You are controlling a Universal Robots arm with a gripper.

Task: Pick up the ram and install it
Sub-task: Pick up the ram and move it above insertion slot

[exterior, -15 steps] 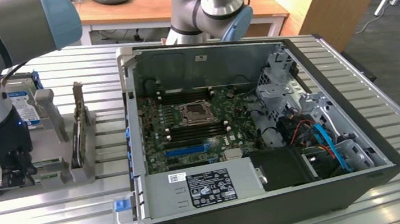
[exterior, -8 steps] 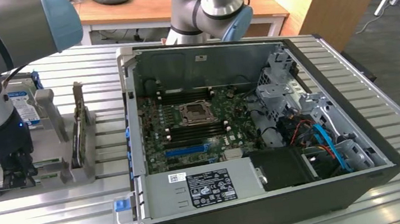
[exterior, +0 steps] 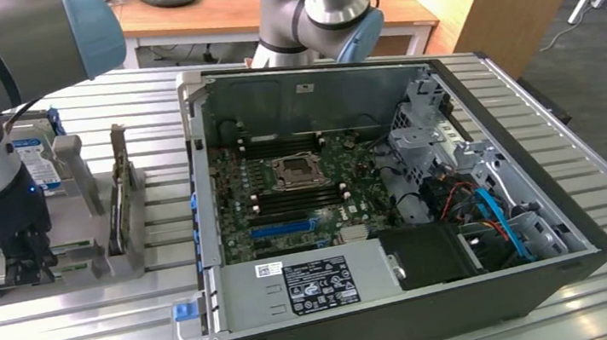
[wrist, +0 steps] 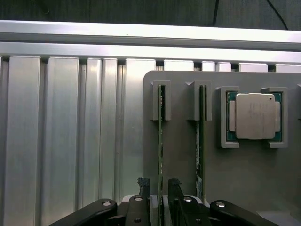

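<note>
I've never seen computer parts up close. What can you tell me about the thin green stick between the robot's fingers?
The ram is a green board seen edge-on, standing on its long edge in a slot of the grey holder, beside a second stick. The open gripper straddles it near the middle, a finger each side, not yet clamping it.

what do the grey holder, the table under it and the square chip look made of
Grey holder: matte, even grey, likely plastic, perhaps printed. Table: ribbed bare metal, bright streaky sheen, probably aluminium. Square chip: dull silvery metal lid on a green board edge.
</note>
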